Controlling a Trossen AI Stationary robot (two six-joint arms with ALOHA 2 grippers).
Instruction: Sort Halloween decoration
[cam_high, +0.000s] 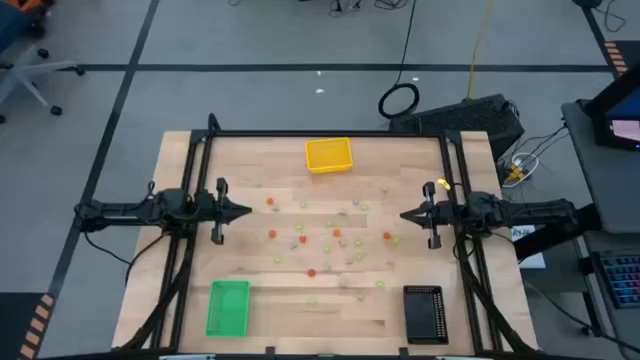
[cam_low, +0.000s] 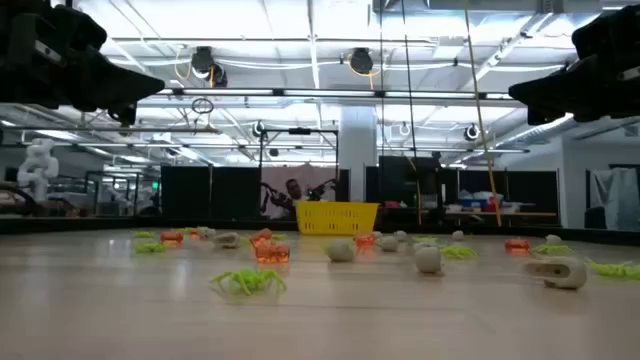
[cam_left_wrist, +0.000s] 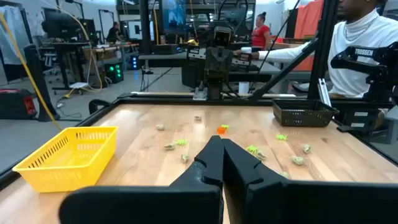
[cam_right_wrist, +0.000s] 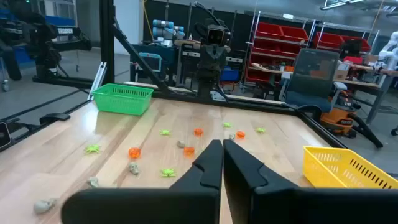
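Note:
Tiny Halloween decorations lie scattered over the middle of the wooden table (cam_high: 200, 270): orange pieces (cam_high: 271, 235), light green spider-like pieces (cam_low: 246, 282) and pale beige-grey pieces (cam_low: 556, 271). My left gripper (cam_high: 246, 211) hovers at the table's left side, fingers shut, pointing toward the middle. My right gripper (cam_high: 405, 215) hovers at the right side, also shut, facing the left one. Both stay well above the tabletop and touch nothing. In the left wrist view the shut fingers (cam_left_wrist: 221, 155) point over the pieces; the right wrist view shows the same (cam_right_wrist: 219, 158).
A yellow tray (cam_high: 328, 155) sits at the far edge, a green tray (cam_high: 228, 306) at the near left and a black tray (cam_high: 423, 314) at the near right. A person in a white top (cam_left_wrist: 367, 43) stands beyond the table's right side.

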